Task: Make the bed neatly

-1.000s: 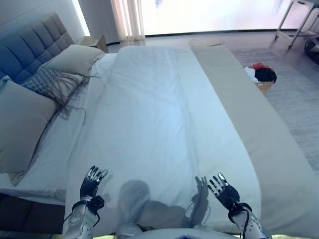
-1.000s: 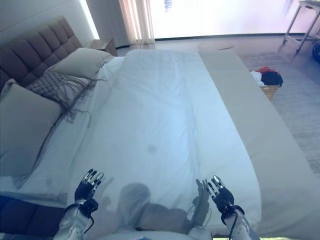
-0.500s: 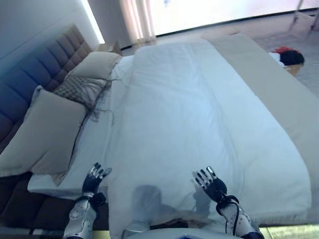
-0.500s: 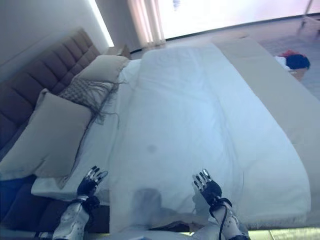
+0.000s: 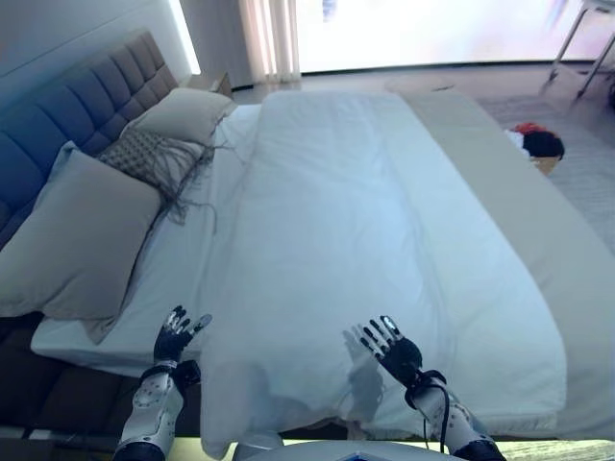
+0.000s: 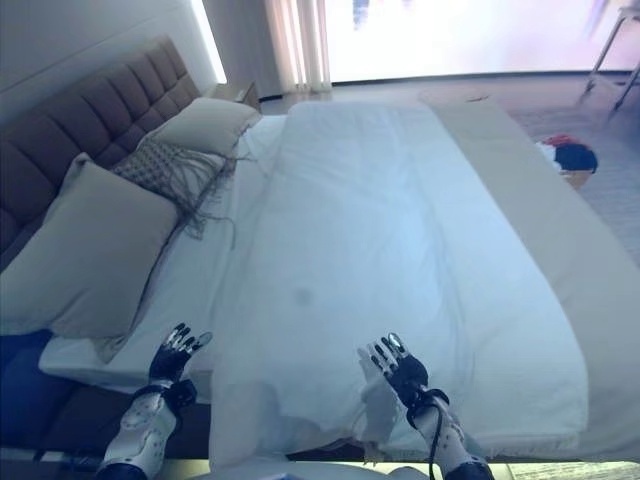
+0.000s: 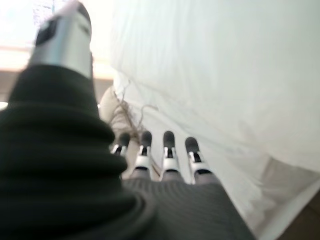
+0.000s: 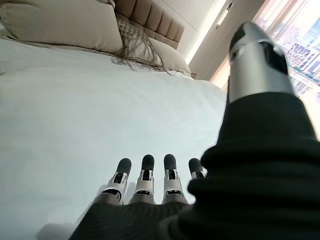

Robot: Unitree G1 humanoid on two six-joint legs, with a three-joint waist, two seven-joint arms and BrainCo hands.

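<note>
A white duvet [image 5: 365, 230] covers the middle of the bed, its near edge rumpled and hanging over the bedside in front of me. My left hand [image 5: 175, 336] hovers open at the duvet's near left corner, over the white sheet [image 5: 183, 288]. Above the near edge of the duvet my right hand [image 5: 389, 349] is open too, fingers straight and holding nothing. Three pillows lie by the headboard: a large beige one [image 5: 82, 240], a fringed woven one [image 5: 149, 158] and another beige one [image 5: 187, 113].
A grey padded headboard [image 5: 67, 106] runs along the left. A beige bed runner [image 5: 538, 221] lies along the bed's right side. Beyond it a basket of clothes [image 5: 534, 146] stands on the carpet. A bedside table [image 5: 213, 83] stands at the far left corner.
The camera has swung, so the whole scene shifted. Both hands stay open; the right hand has moved a little to the left along the duvet's near edge.
</note>
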